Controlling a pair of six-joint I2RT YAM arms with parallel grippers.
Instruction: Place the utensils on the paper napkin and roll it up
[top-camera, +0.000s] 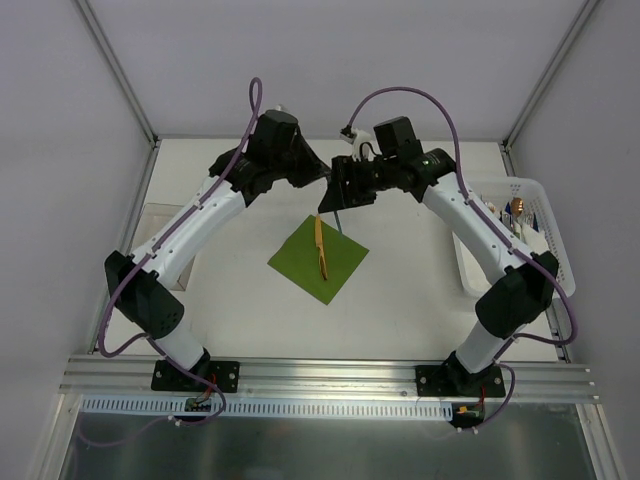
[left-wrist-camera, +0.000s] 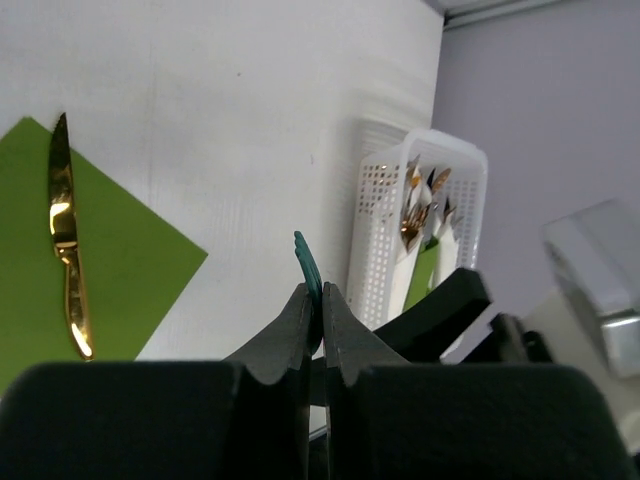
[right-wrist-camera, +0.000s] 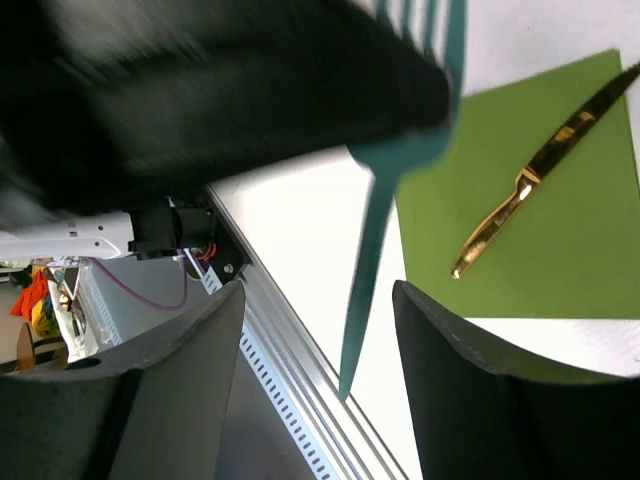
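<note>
Step in hand: handover of teal fork (right-wrist-camera: 365, 270) above 12 o'clock corner of green napkin (top-camera: 300, 262). Fingers of left gripper (left-wrist-camera: 320, 300) pressed together on fork, seemingly at tine end; view blurred. Jaws of right gripper (right-wrist-camera: 318, 290) part-spread, handle hanging between, untouched. Gold knife (top-camera: 320, 250) already on napkin, table centre. Next move: right pinches handle, left lets go, fork laid beside knife. Basket (top-camera: 540, 190) at 3 o'clock.

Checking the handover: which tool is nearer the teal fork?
Left. The left tool is shut on the tined end of the teal fork; the right tool is open, straddling the handle, not visibly touching.
</note>
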